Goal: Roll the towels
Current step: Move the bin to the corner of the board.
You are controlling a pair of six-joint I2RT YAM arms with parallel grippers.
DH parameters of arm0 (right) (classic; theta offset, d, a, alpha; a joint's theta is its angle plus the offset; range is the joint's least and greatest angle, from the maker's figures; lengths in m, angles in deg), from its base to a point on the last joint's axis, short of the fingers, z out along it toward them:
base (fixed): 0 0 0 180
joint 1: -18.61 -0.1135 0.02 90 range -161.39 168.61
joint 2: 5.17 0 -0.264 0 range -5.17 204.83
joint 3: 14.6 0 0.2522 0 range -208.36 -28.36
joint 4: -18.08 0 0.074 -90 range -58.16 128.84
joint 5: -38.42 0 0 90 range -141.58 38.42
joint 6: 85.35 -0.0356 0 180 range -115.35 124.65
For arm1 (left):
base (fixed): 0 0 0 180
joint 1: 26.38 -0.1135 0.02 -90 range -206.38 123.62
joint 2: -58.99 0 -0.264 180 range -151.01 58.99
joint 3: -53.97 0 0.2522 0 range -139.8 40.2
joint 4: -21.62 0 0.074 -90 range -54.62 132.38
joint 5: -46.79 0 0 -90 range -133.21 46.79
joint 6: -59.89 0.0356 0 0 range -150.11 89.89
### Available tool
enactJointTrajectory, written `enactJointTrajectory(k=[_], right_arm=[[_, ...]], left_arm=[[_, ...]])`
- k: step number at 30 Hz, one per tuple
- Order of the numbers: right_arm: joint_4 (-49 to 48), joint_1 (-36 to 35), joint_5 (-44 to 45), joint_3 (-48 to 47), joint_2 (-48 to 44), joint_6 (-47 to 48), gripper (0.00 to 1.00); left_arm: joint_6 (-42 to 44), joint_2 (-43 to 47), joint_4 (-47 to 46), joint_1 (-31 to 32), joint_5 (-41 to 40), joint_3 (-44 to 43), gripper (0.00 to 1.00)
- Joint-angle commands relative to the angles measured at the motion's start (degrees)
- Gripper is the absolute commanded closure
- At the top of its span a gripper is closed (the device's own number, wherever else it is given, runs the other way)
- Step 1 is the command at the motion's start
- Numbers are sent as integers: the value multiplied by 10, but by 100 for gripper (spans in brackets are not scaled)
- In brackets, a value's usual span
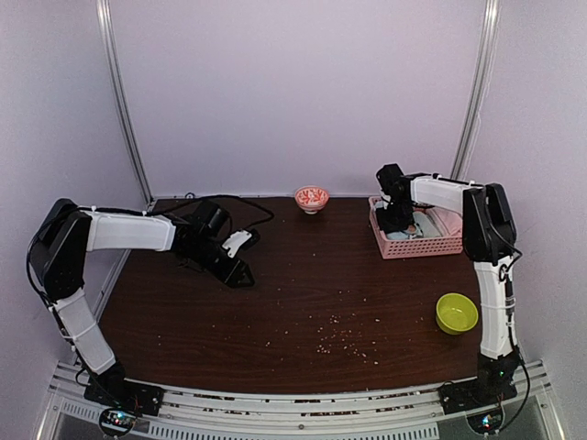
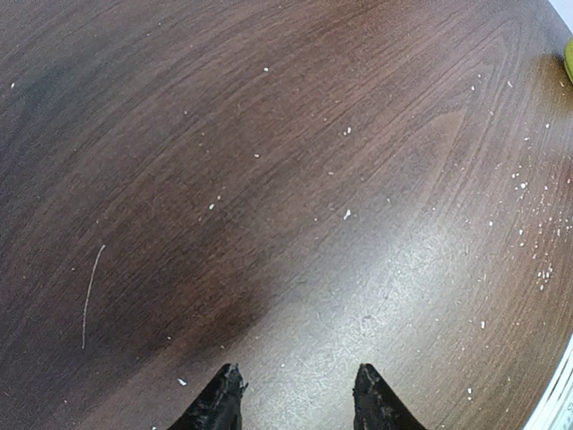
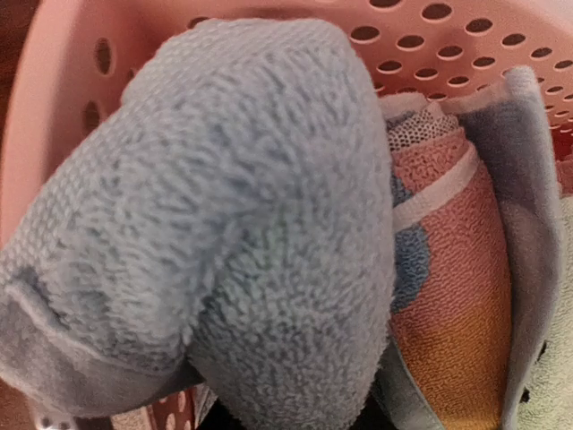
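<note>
R gripper (image 1: 397, 223), upper right in top view, sits in pink basket (image 1: 422, 247) over plain blue towel (image 3: 242, 197), spotted towel (image 3: 448, 296) beside it, blue one seems gripped; L gripper (image 2: 295, 403) open, mid-left; step looks like placing in basket, next needs opening & letting go.

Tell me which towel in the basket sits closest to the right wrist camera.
The plain light-blue towel: fluffy and unpatterned, it fills most of that view. The orange-patterned towel is tucked beside it, deeper in the pink basket.
</note>
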Motion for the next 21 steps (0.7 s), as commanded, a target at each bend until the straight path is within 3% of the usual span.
enactJointTrajectory(k=[1, 8, 16, 18, 21], right_arm=[[10, 26, 8, 25, 10, -18, 100], [2, 54, -19, 33, -2, -7, 100], [8, 61, -40, 6, 36, 12, 85], [9, 61, -61, 7, 33, 22, 80], [8, 61, -108, 14, 4, 45, 61]], left_arm=[[3, -7, -15, -4, 12, -1, 57], [4, -20, -10, -4, 19, -9, 57], [0, -17, -11, -5, 22, -3, 57], [0, -17, -11, -4, 22, -3, 57], [-1, -18, -12, -4, 22, -4, 57]])
